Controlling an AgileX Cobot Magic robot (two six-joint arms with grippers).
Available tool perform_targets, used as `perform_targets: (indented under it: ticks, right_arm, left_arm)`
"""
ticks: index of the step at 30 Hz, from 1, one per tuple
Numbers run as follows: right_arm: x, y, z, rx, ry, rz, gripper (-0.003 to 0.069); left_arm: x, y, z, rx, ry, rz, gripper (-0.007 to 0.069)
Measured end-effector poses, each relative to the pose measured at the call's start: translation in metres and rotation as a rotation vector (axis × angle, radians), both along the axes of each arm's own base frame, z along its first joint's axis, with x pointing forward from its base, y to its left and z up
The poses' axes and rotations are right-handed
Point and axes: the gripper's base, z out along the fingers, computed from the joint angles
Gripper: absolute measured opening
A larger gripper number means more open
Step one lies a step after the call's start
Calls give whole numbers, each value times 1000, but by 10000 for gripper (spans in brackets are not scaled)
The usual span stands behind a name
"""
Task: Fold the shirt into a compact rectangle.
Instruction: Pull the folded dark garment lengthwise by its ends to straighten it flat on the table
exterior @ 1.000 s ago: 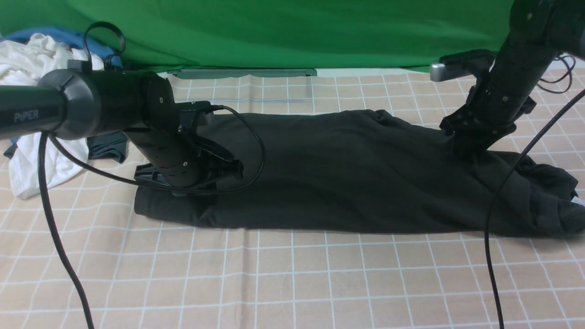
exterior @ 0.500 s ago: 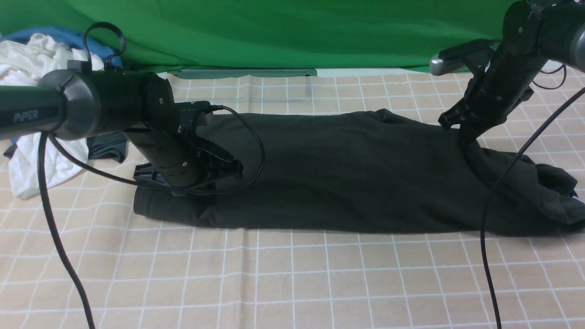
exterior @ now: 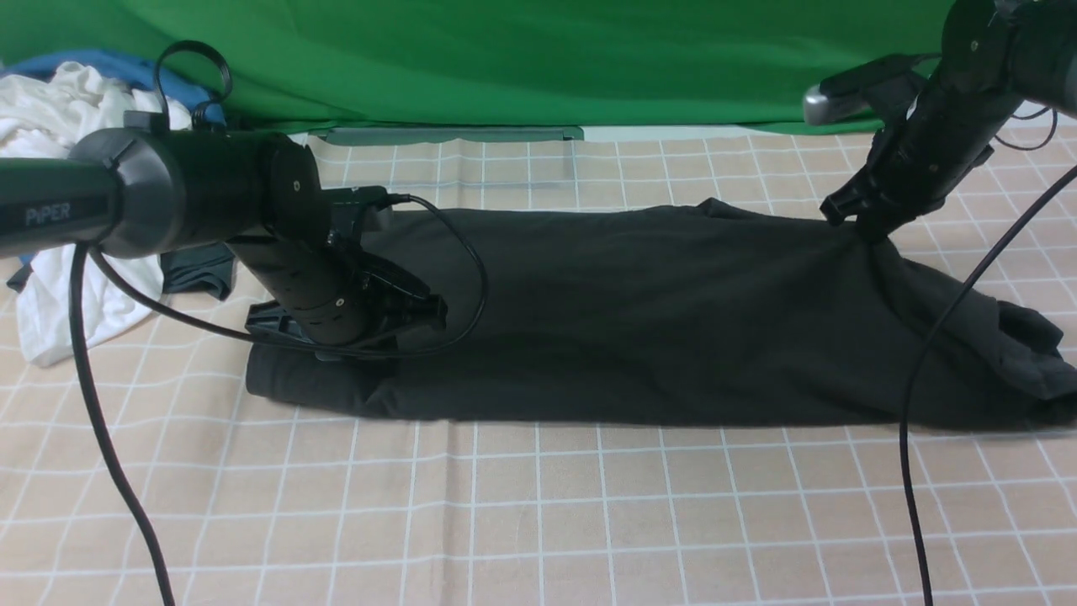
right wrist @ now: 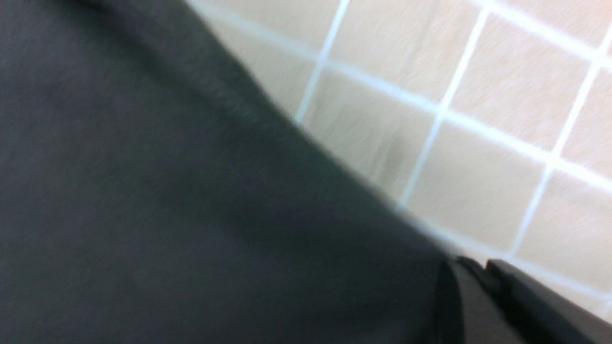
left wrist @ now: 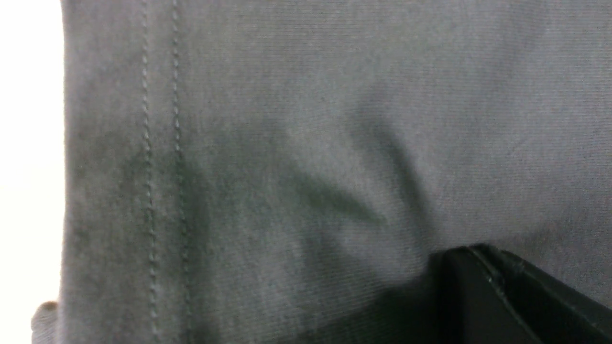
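Note:
The black shirt (exterior: 639,311) lies stretched across the checked table cloth, its sleeves bunched at the right end. My left gripper (exterior: 418,313) sits low on the shirt's left end, shut, with fabric creases running to its tip. In the left wrist view the shut fingertips (left wrist: 471,253) rest on the shirt (left wrist: 287,143) near its double-stitched hem. My right gripper (exterior: 871,234) is shut on a pinch of the shirt's far right part, and the fabric rises in a tent to it. The right wrist view shows the shirt (right wrist: 167,215) drawn up to the gripper (right wrist: 478,265).
A pile of white and blue clothes (exterior: 59,109) with a dark grey-green garment (exterior: 198,271) lies at the far left. A green backdrop (exterior: 505,59) closes the back. Black cables (exterior: 913,438) hang from both arms over the checked cloth (exterior: 538,505).
My right gripper has closed on the shirt and moved back, pulling the fabric into a taut peak. The left arm has stayed still.

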Motion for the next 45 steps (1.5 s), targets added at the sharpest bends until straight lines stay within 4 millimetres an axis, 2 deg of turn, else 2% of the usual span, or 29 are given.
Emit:
perform_targets:
  ticks: [1, 3, 4, 6, 9, 11, 12, 14, 15, 17, 18, 19, 20, 23, 26, 29, 31, 32, 33, 34, 37, 41, 45]
  right_arm:
    - [1, -2, 1, -15, -15, 3, 126]
    - [3, -7, 4, -42, -32, -20, 227]
    - [3, -8, 5, -46, -31, -23, 247]
    - [1, -11, 15, -59, 12, -53, 332]
    - [-8, -13, 35, -60, 97, -100, 365]
    - [-15, -14, 52, -53, 102, -120, 348]
    - [-15, -14, 52, -53, 104, -121, 348]
    - [-24, -13, 69, -38, 88, -128, 264]
    - [-33, -14, 76, -34, 84, -130, 178]
    - [-42, -14, 78, -34, 100, -130, 112]
    - [-53, -15, 75, -37, 132, -129, 59]
    - [-64, -16, 71, -41, 164, -131, 41]
    - [-68, -18, 72, -42, 170, -133, 38]
    - [-96, -29, 57, -45, 260, -165, 37]
    - [-122, -56, 36, -25, 337, -293, 39]
    - [-138, -80, 19, -7, 390, -414, 67]
    - [-145, -91, 9, 2, 405, -460, 119]
    - [-149, -101, 1, 13, 398, -500, 187]
    - [-150, -102, 0, 15, 396, -505, 209]
    - [-152, -108, -6, 31, 371, -531, 292]
    - [-150, -114, -11, 60, 328, -552, 440]
    - [-143, -114, -17, 88, 287, -543, 505]
    - [-135, -111, -31, 141, 276, -533, 517]
  left_arm:
    - [0, 0, 0, 1, 1, -1, 19]
    - [0, 0, 0, 2, 3, -2, 19]
    - [0, 0, 0, 3, 3, -2, 19]
    - [0, 0, 0, 4, 4, -3, 19]
    - [0, 0, 0, 6, 3, -5, 19]
    - [-1, 0, 0, 9, 4, -16, 19]
    - [-1, 0, 0, 9, 3, -17, 19]
    - [-1, 0, 0, 9, 9, -37, 19]
    - [-2, 1, 0, 8, 15, -42, 19]
    - [-2, 1, 0, 5, 20, -48, 19]
    - [-3, 2, 0, 4, 23, -53, 19]
    - [-3, 2, 2, 3, 24, -55, 19]
    - [-4, 2, 3, 3, 27, -57, 19]
    - [-9, 3, 13, 4, 33, -70, 19]
    - [-14, 4, 32, -4, 6, -79, 19]
    - [-17, 4, 40, -9, -5, -79, 19]
    - [-16, 4, 38, -10, -4, -78, 19]
    - [-14, 4, 35, -5, -4, -82, 19]
    - [-14, 4, 33, -4, -4, -81, 19]
    - [-12, 4, 27, 1, 3, -81, 19]
    - [-9, 4, 13, 9, 29, -80, 19]
    - [-6, 3, 3, 12, 45, -78, 19]
    - [-6, 3, 2, 12, 46, -77, 19]
